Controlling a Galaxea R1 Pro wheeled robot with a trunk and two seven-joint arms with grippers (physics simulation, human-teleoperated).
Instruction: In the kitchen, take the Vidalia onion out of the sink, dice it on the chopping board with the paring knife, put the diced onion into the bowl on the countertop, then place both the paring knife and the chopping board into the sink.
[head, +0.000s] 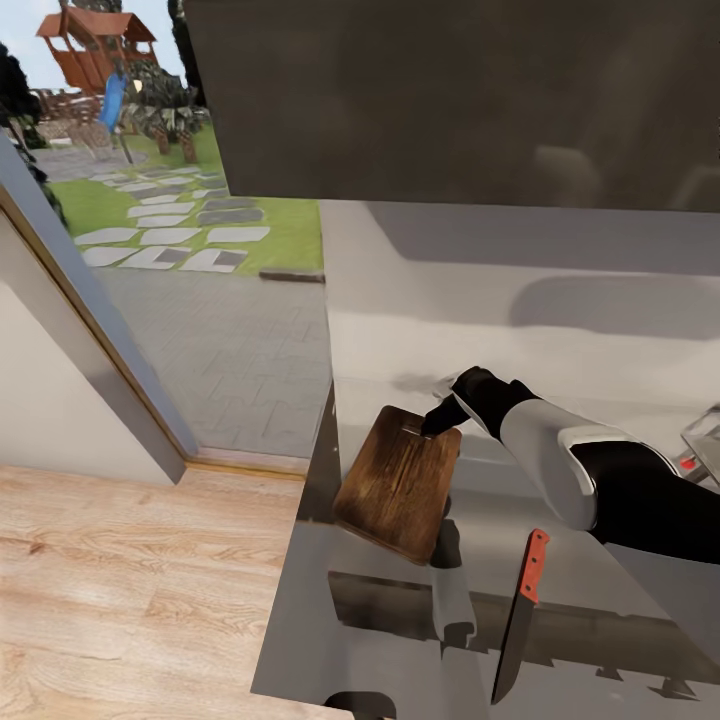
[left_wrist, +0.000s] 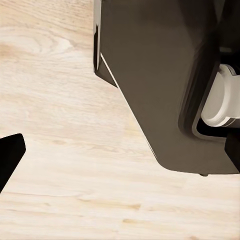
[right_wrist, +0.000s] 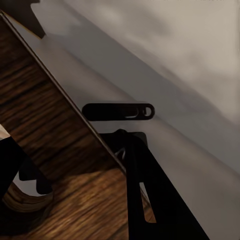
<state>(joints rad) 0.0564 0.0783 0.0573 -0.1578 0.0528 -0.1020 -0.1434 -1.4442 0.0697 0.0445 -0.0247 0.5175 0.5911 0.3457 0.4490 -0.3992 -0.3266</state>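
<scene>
Board of dark brown grained wood, the chopping board (head: 400, 485), sits at lower centre of the head frame, tilted with its far edge raised off the smooth grey metallic table (head: 400, 320). The right pincer (head: 437, 420) grips that far edge at the corner nearest the pale wall; in the right wrist view one black finger (right_wrist: 145, 195) lies over the board's (right_wrist: 45, 125) rim and another dark part presses the wood at lower left, so the pincer is clenched on the board. Just right of the board, lower in the frame, lies the slim paring knife (head: 520, 610) with dark pointed blade and orange-red handle, flat on the table and apart from the board. At the right edge of the frame a bit of chrome tap with a red knob (head: 690, 462) shows beside the white-and-black right arm (head: 580, 475).

Left wrist view: light wood floor (left_wrist: 60, 150), a dark cabinet corner (left_wrist: 150, 75), and one black fingertip (left_wrist: 10, 155) at the left edge; whether the left pincer is released or clenched I cannot tell.

Upper left of the head frame opens onto a garden with stepping stones (head: 170, 230).
</scene>
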